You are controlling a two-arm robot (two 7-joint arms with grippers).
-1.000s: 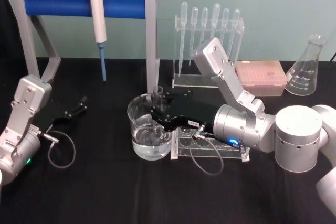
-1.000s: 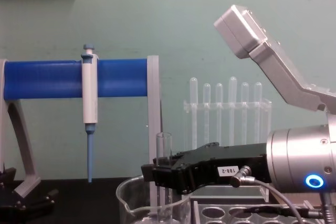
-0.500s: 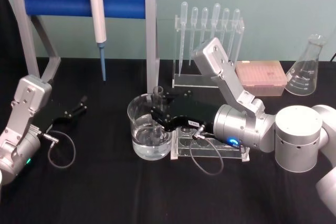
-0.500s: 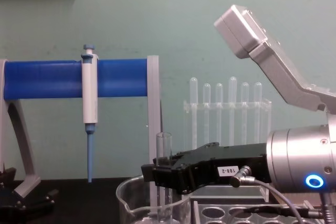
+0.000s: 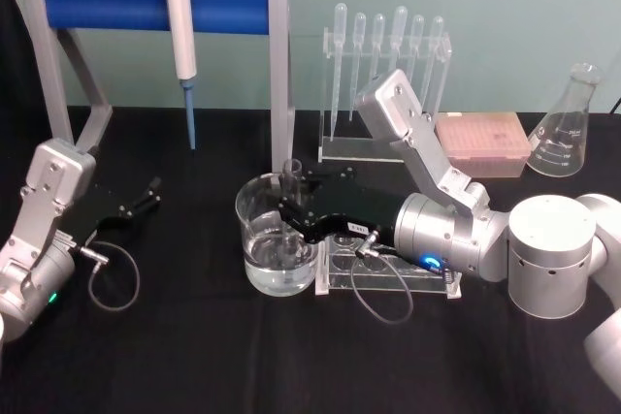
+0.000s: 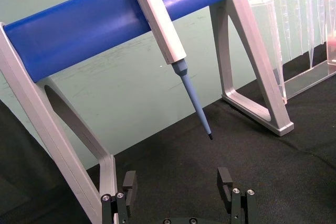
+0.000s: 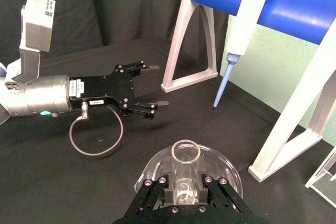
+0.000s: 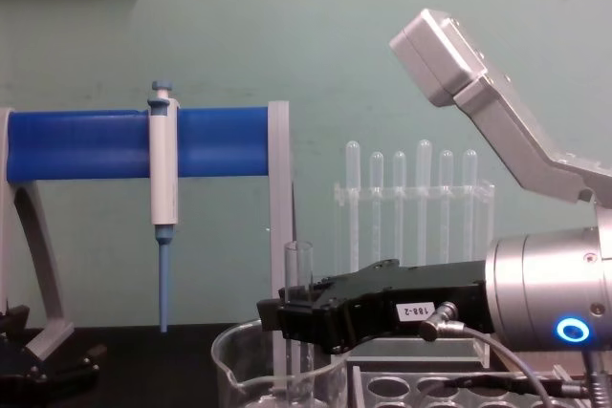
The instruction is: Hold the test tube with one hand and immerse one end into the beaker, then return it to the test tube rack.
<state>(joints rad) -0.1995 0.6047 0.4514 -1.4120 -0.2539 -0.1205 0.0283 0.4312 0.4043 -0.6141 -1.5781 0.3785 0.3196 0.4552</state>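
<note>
Nothing moved: your black right gripper [image 5: 294,208] clamped the clear glass test tube [image 8: 299,265], its end below the fingers inside the wide glass beaker [image 5: 250,232]; racking remained. Well apart, your left gripper [image 7: 156,85] sat parked, fingers spread.

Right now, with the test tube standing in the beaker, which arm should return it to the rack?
Right. The right gripper is shut on the test tube in the beaker, and the test tube rack sits beside it. The left gripper rests open, far to the left.
</note>
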